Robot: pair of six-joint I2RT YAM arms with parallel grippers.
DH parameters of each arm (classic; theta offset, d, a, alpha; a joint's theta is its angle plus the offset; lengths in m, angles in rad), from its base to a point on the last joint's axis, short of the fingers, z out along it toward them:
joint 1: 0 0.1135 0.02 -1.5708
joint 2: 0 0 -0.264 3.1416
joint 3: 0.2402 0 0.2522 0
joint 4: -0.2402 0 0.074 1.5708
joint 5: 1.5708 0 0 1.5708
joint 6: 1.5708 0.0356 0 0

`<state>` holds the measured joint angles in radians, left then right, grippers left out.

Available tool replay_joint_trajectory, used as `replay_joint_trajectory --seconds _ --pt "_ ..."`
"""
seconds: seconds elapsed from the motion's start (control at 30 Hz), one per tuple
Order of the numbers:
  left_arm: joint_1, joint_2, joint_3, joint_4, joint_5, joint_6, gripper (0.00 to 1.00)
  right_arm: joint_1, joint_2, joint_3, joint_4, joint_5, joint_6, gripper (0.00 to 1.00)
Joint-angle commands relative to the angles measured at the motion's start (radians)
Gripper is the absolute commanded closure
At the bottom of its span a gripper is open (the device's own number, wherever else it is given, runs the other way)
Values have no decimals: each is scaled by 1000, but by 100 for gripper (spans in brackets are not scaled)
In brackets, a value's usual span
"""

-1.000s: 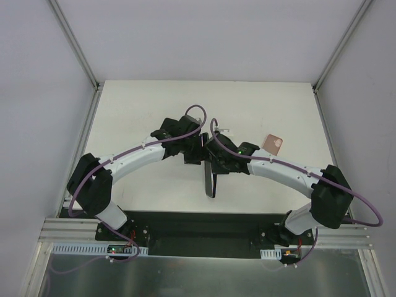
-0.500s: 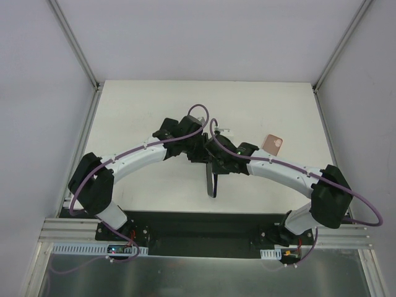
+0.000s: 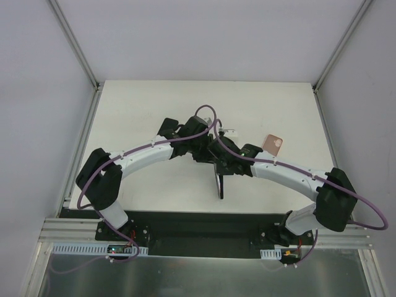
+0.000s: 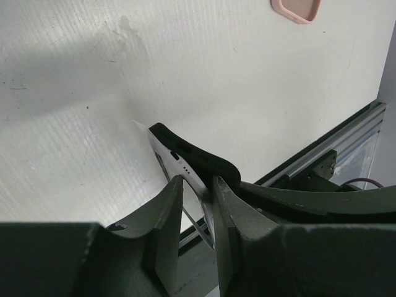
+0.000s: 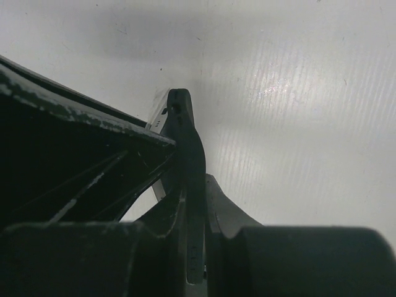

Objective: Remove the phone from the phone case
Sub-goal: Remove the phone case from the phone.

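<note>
The phone [image 4: 166,150], silver-edged, stands on edge above the table, with its black case [image 4: 207,162] bulging away from its far side. In the top view the pair shows as a thin dark strip [image 3: 220,184] at the table's middle front. My left gripper [image 4: 195,185] has its fingers on either side of the phone's edge and is closing on it. My right gripper [image 5: 195,192] is shut on the black case [image 5: 187,142], which runs straight up between its fingers. The two grippers meet over the phone in the top view: left gripper [image 3: 204,150], right gripper [image 3: 221,164].
A small pink case-like piece [image 3: 273,144] lies flat on the white table [image 3: 142,111] to the right, and it also shows in the left wrist view [image 4: 296,8]. The aluminium rail [image 3: 204,232] runs along the near edge. Grey walls enclose the table.
Both grippers and the held phone have shifted slightly right. The phone strip went from leaning to nearly straight, and the left arm reached further in toward the right gripper.
</note>
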<state>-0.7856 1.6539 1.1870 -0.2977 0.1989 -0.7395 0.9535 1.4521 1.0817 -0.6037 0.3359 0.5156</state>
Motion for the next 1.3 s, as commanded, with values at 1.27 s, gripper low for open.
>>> replay_joint_trajectory --seconds 1.27 --pt "-24 306 -35 -182 132 80 76 42 -75 -77 208 152 61 99"
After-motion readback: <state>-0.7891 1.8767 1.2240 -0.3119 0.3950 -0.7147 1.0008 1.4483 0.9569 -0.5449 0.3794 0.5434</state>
